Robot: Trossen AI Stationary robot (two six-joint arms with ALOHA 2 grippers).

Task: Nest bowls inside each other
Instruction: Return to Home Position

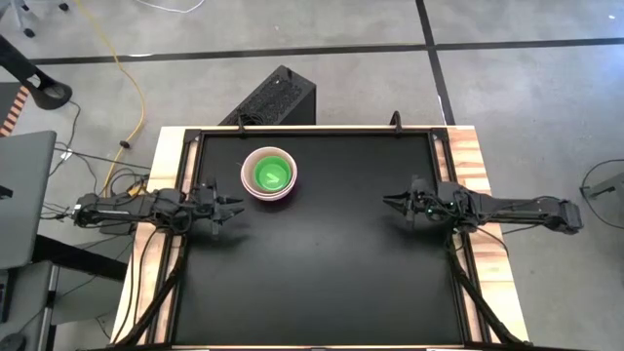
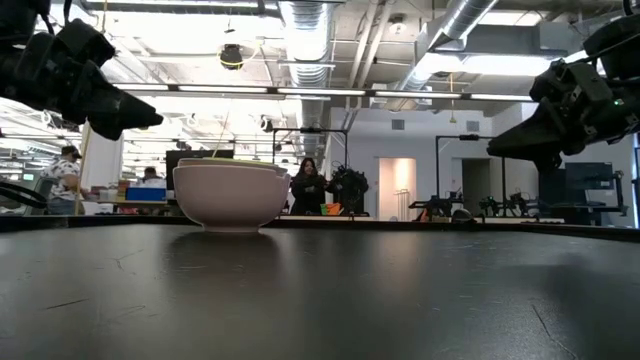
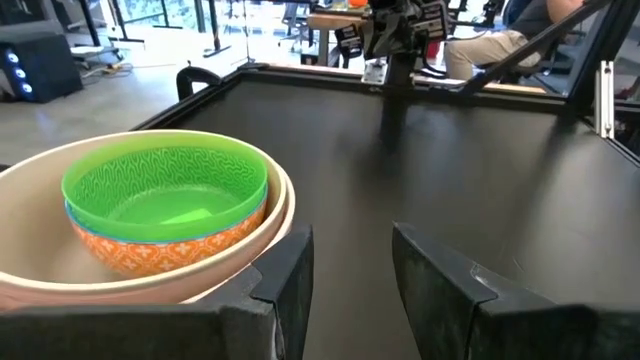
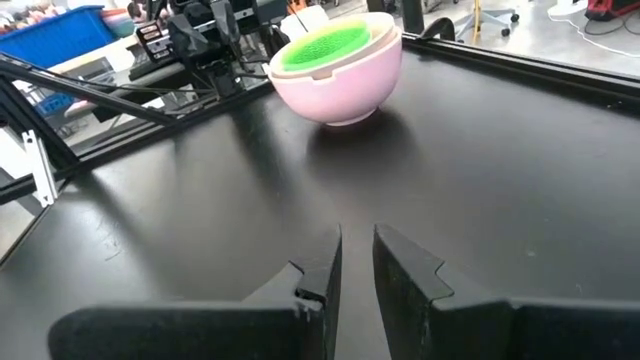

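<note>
One stack of nested bowls (image 1: 269, 174) rests by its base on the black table, left of the middle and toward the far edge. The outermost bowl is pale pink (image 4: 345, 85). A cream bowl (image 3: 262, 235) sits inside it. Inside that is an orange-patterned bowl with a light blue rim (image 3: 150, 250), and the bright green bowl (image 3: 165, 185) is innermost. My left gripper (image 1: 234, 208) hovers at the table's left edge, open and empty, beside the stack on its near-left side. My right gripper (image 1: 392, 203) hovers at the right edge, its fingers (image 4: 325, 265) a narrow gap apart and empty.
The black mat (image 1: 322, 273) lies bare between the two grippers and toward the near edge. A black box (image 1: 278, 97) stands beyond the far edge. A laptop (image 1: 19, 195) lies off the table's left side. People (image 2: 305, 185) stand in the room behind.
</note>
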